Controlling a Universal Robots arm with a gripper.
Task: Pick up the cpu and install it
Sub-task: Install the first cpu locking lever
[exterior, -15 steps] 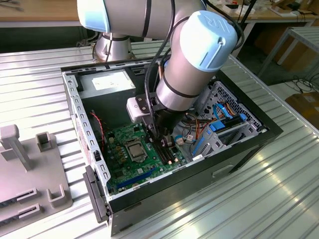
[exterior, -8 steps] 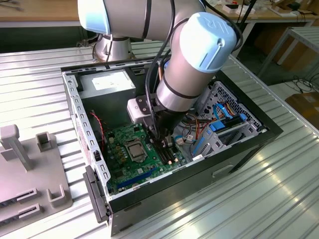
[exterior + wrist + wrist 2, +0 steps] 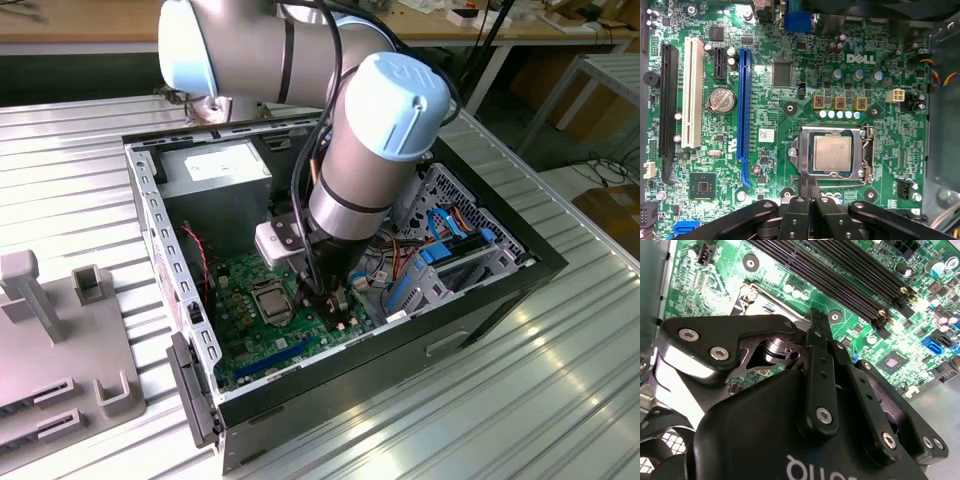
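My hand (image 3: 807, 192) is clenched on nothing, fingertips together just beside the socket frame (image 3: 832, 152) on the motherboard (image 3: 790, 107); the cpu (image 3: 832, 152) lies seated inside it, directly ahead.

Black pincer (image 3: 816, 320) over a green circuit board (image 3: 880, 315), seen from behind its own body.

The pincer's two narrow black fingers (image 3: 817, 335) lie pressed together with no gap, their tip reaching just past a round screw hole (image 3: 835, 316) on the circuit board. Bolted black link arms (image 3: 725, 337) spread to either side of the fingers, and the dark housing (image 3: 780, 435) fills the foreground. Beyond the tip run long dark memory slots (image 3: 840, 275) slanting across the board. A small dark square chip (image 3: 895, 360) sits further off, near blue connectors (image 3: 935, 345). Part of a shiny metal socket frame (image 3: 752, 292) peeks out above the link arm.
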